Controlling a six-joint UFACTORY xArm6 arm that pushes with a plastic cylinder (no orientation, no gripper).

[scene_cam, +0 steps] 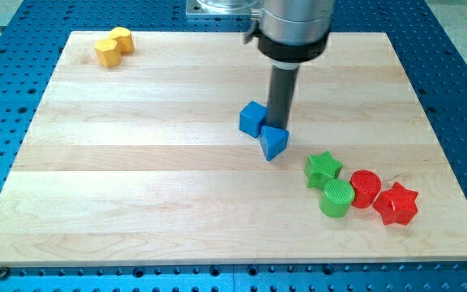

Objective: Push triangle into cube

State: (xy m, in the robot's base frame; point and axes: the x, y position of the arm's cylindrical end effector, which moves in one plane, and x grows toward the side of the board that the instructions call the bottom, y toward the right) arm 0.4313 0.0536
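A blue triangle block (273, 143) lies near the board's middle. A blue cube (252, 118) sits just up and to the left of it, their corners touching or nearly so. My tip (279, 125) comes down right behind the triangle's top edge, to the right of the cube, close against both. The dark rod hangs from the grey arm head at the view's top.
A green star (323, 168), green cylinder (336, 198), red cylinder (365, 188) and red star (396, 203) cluster at the lower right. Two yellow blocks (113, 46) sit at the top left corner. The wooden board (136, 162) rests on a blue perforated table.
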